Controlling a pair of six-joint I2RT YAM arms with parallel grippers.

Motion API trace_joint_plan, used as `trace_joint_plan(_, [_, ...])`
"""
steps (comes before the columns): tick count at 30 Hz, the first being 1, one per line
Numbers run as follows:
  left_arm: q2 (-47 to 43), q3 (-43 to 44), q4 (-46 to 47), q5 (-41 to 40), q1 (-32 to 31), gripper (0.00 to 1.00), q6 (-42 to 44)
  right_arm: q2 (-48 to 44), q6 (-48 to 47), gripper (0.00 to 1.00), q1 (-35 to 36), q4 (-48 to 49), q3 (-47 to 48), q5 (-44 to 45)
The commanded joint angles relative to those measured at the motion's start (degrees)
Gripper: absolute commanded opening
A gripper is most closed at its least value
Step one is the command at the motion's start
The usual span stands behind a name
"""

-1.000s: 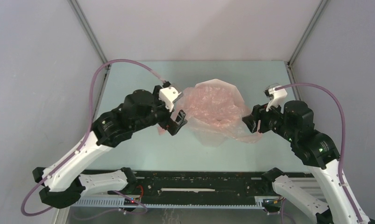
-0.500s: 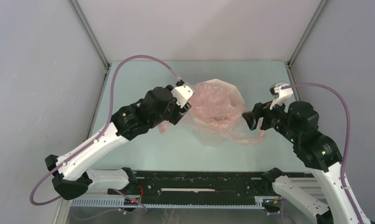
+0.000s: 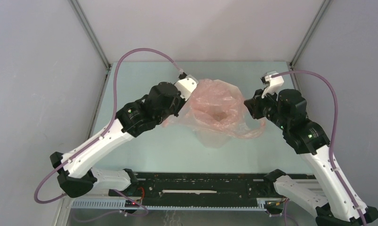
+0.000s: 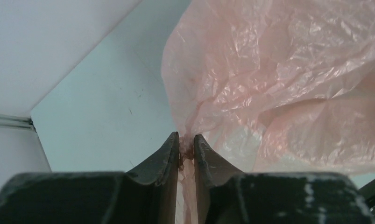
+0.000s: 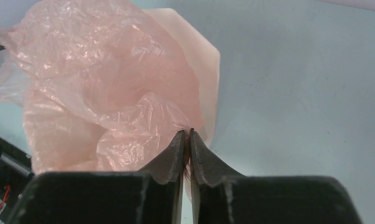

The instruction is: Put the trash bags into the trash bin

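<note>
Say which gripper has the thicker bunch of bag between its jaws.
The left gripper: a bunched strand of trash bag holds its jaws slightly apart; on the right gripper they almost meet.

The trash bag (image 3: 216, 104) covers the trash bin (image 5: 208, 65) — mostly hidden.

thin crinkly translucent pink plastic bag (image 4: 279, 79), matt black fingers (image 4: 163, 161)

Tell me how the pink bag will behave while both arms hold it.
Likely very floppy: the pink bag sags and crumples between the left fingers and the right fingers. Probably light, since small pinches of film hold its edges up. It may slip or tear, being thin and translucent.
</note>
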Motion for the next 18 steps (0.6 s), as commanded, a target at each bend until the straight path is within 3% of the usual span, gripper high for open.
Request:
trace_joint_plan(1, [3.2,6.9,3.7,-1.2,1.5,0.2,-3.7,2.3,1.3,0.11,-0.3,4.5,1.9,6.9])
trace_joint_plan(13, [16.8,21.9,-4.7,15.3,13.3,0.14,-17.7,11.2,1.7,0.06,-1.5,6.4,5.0,12.5])
trace_joint_plan(18, [20.9,23.9,-4.3,25.5,17.9,0.11,-25.8,14.6,2.2,0.05,-3.4,5.4,6.5,12.6])
